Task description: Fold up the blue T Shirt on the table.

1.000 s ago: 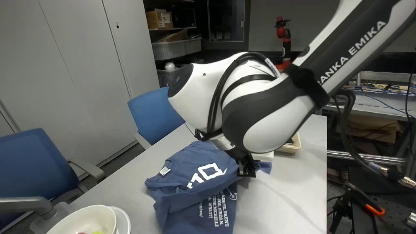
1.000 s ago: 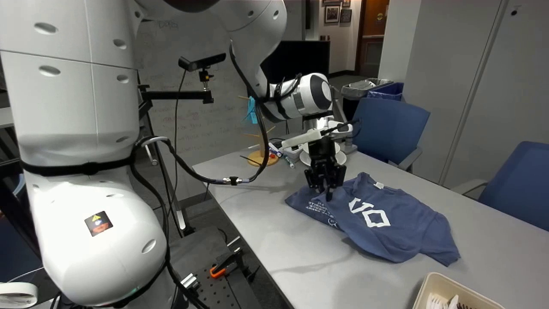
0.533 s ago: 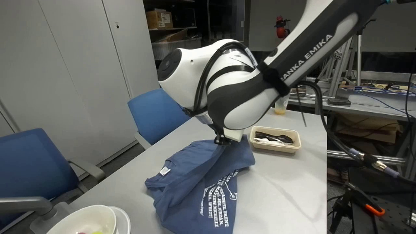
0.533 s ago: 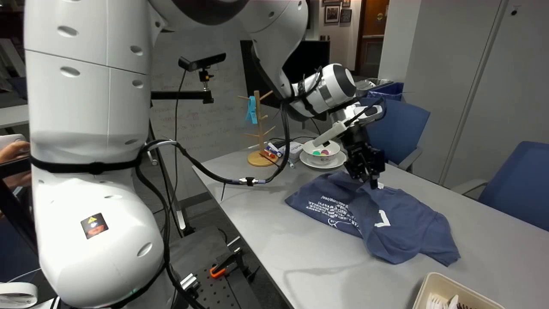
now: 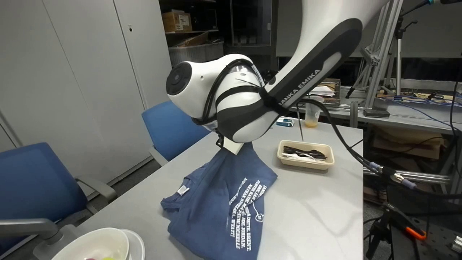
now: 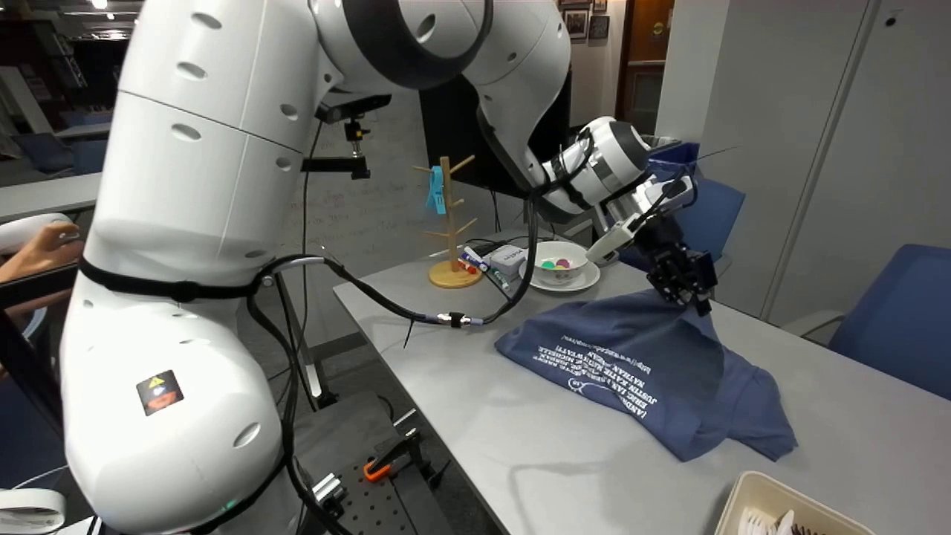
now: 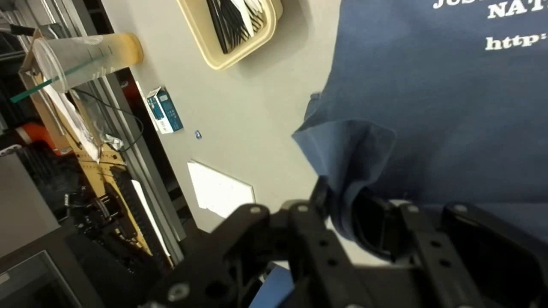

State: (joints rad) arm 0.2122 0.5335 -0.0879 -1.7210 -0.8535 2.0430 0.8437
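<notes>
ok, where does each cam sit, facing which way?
Exterior view: at the bowl end of the table, facing across the shirt toward the tray and workbench; arm reaches in from top right.
Exterior view: at the tray end, beside the arm, facing the bowl and whiteboard; arm's thick lower end fills the left.
Wrist view: just behind the gripper, which shows at the bottom, closed on a pinch of shirt; looks on to tray and cup.
Both exterior views share shirt, bowl, tray and arm, from roughly opposite ends.
</notes>
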